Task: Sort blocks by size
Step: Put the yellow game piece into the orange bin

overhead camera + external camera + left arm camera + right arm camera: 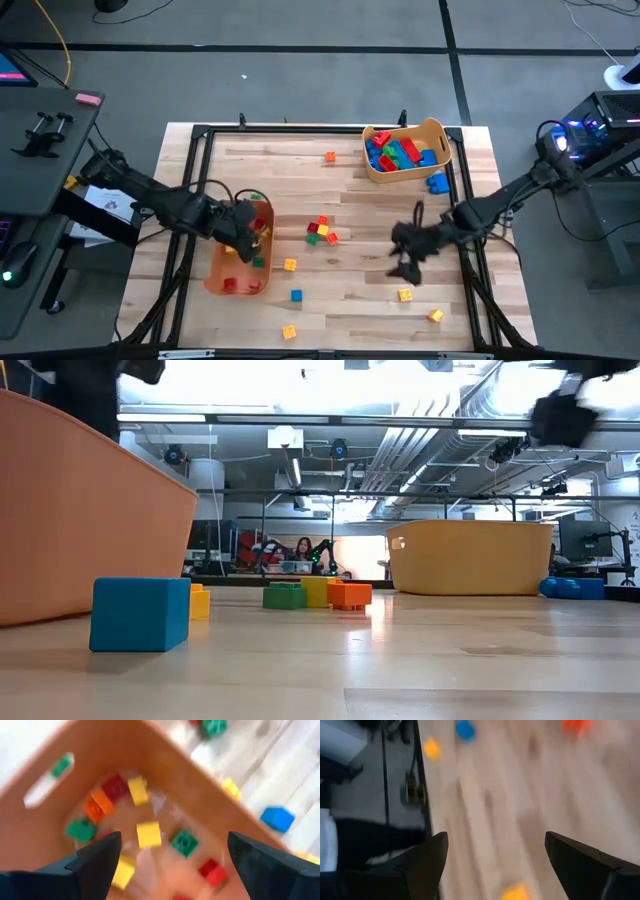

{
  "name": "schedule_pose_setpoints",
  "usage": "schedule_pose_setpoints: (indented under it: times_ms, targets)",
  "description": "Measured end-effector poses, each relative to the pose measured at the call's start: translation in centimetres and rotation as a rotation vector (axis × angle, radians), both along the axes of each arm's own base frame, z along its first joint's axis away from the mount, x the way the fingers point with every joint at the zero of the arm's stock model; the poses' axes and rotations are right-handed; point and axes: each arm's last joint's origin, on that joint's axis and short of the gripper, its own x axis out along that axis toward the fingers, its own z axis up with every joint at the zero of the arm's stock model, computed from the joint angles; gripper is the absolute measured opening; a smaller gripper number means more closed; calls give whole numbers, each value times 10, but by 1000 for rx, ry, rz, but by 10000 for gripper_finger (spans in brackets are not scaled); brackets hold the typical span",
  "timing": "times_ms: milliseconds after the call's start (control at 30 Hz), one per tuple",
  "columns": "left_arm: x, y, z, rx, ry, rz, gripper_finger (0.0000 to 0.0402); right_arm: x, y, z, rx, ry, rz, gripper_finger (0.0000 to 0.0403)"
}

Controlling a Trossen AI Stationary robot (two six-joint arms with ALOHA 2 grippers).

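Sorting in progress, at a release step. The left gripper (243, 232) hangs over the near bin (215, 280), its fingers (97, 857) spread wide with nothing between them; below it, inside the bin, lie small blocks (148, 834) in yellow, green, red and orange. The far bin (437, 135) holds the larger oblong bricks (398, 154), and one blue brick (438, 184) lies just outside it. The right gripper (408, 262) hovers open and empty above the bare table (360, 290), near a loose yellow cube (405, 294). More small cubes are scattered between the bins (320, 230). The next move probably calls for either arm to descend on a loose cube, close on it squarely, and carry it to the near bin.
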Motion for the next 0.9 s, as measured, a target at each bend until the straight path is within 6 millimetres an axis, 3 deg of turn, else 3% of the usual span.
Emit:
schedule_pose_setpoints:
  times_ms: [200,333,467,667,900]
  targets:
    - [12,16,3,100,-108,74,351,-39,46,-20,79,298,-54,330]
    - [18,25,5,152,-142,88,351,-52,72,-43,65,452,-131,330]
    - [21,35,5,170,-136,98,351,-41,83,-65,114,558,-287,330]
    - [22,41,5,167,-121,88,351,-25,81,-96,170,780,-551,330]
    - [22,43,5,164,-103,36,351,-16,88,-98,202,774,-698,330]
